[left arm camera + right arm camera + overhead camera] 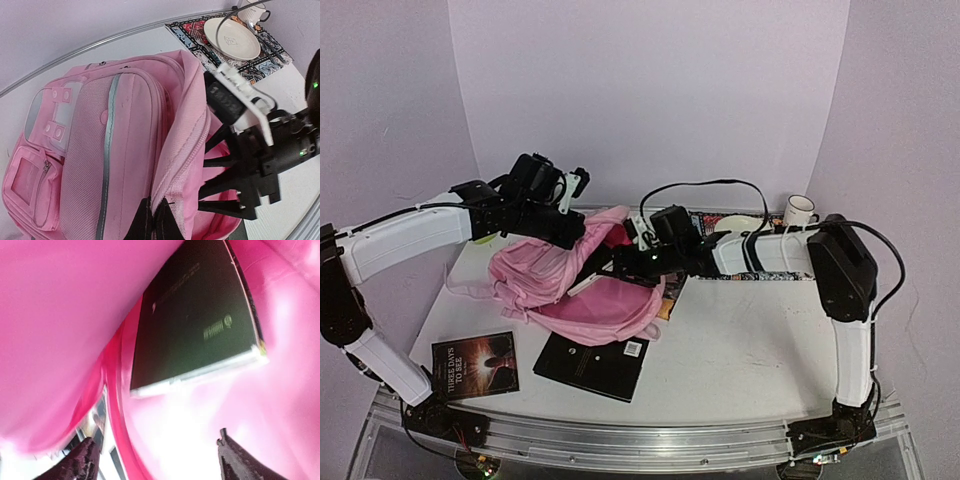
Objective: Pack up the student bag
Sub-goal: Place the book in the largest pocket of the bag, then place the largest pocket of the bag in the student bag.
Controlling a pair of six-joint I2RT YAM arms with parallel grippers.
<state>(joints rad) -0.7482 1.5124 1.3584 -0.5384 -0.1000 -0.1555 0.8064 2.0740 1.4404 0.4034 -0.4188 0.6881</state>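
Left pincer (150, 220) is gripping the student bag (115, 150) by its rim; right pincer (155, 460), wide inside it, is facing a black book (195, 325) at twelve o'clock.

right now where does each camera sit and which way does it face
top external: above and behind, looking down on table and student bag; left arm and right arm show.
left wrist: on the left arm, facing the bag's front, plate beyond; left gripper pinches the bag's rim.
right wrist: inside the bag, facing a black book; right gripper open.
shared: the bag in all; top and left wrist both show the right arm.
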